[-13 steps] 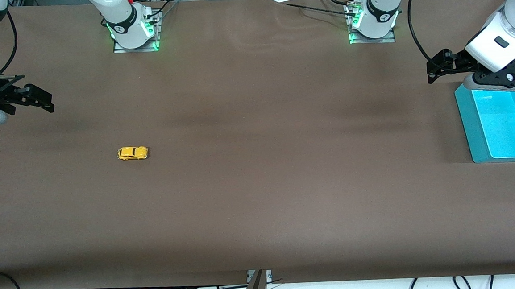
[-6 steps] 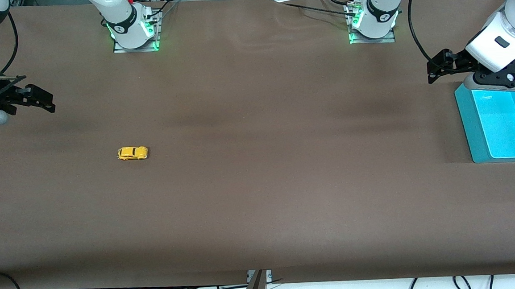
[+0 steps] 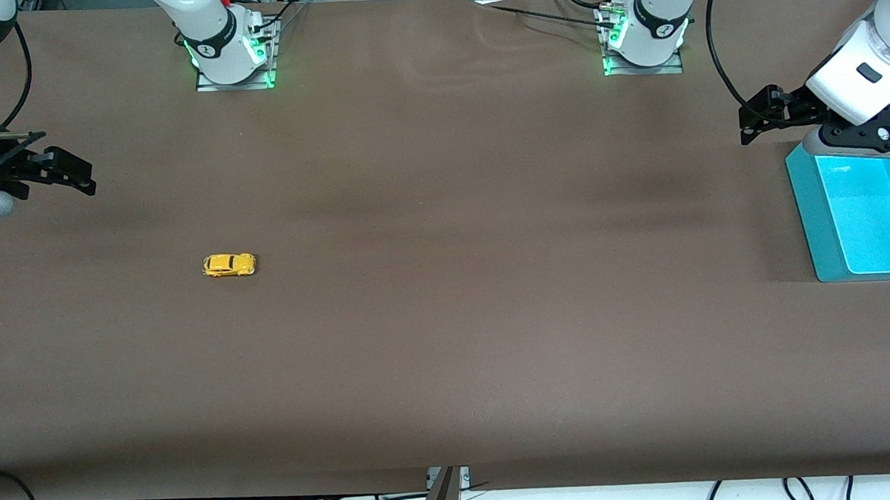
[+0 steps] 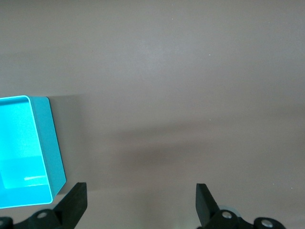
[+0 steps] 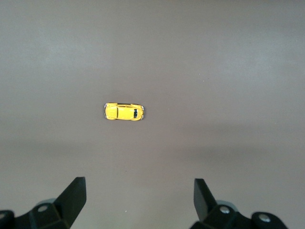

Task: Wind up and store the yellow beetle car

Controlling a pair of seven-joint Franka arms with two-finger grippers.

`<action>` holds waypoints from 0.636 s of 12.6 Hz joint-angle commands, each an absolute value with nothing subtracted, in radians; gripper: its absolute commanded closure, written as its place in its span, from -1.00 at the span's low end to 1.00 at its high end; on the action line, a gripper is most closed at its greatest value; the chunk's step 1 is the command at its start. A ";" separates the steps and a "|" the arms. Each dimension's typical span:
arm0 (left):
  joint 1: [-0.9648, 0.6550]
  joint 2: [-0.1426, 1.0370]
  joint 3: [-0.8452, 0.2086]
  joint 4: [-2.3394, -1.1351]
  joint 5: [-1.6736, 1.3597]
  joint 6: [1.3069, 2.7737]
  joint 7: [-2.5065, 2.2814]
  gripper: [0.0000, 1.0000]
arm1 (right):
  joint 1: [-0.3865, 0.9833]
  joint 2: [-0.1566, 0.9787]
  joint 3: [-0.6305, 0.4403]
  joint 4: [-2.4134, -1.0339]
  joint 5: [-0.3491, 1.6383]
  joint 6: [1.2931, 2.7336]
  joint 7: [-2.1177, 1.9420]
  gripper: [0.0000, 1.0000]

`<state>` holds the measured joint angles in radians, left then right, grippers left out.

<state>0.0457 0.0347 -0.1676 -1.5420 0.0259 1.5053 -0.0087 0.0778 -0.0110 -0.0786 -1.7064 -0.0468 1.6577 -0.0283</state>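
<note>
The yellow beetle car (image 3: 229, 265) stands on its wheels on the brown table, toward the right arm's end; the right wrist view shows the same car (image 5: 124, 112) out ahead of the fingers. My right gripper (image 3: 77, 177) hangs open and empty in the air at that end of the table, well apart from the car. In the right wrist view the right gripper (image 5: 139, 193) has nothing between its fingers. My left gripper (image 3: 754, 117) is open and empty too, raised beside the teal bin at the left arm's end. Bare table shows between the fingers of the left gripper (image 4: 141, 198).
A teal bin (image 3: 814, 220) with a light blue inside sits at the left arm's end of the table; its wall (image 4: 53, 143) also shows in the left wrist view. Both arm bases (image 3: 231, 54) stand along the table's edge away from the front camera. Cables lie below the near edge.
</note>
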 commanded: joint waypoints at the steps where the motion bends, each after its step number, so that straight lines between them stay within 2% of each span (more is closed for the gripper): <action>1: 0.049 0.048 -0.170 -1.511 0.029 1.480 -0.012 -1.00 | 0.072 -0.002 -0.077 -1.680 -0.040 1.643 -0.025 -1.00; 4: 0.049 0.048 -0.170 -1.511 0.029 1.482 -0.012 -1.00 | 0.081 0.015 -0.071 -1.675 -0.035 1.640 -0.023 -1.00; 8: 0.049 0.048 -0.172 -1.511 0.029 1.482 -0.012 -1.00 | 0.161 0.052 -0.068 -1.677 -0.029 1.632 -0.018 -1.00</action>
<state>0.0464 0.0347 -0.1676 -1.5420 0.0259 1.5053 -0.0087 0.1240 0.0123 -0.0680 -1.7049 -0.0412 1.6570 -0.0283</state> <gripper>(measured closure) 0.000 0.000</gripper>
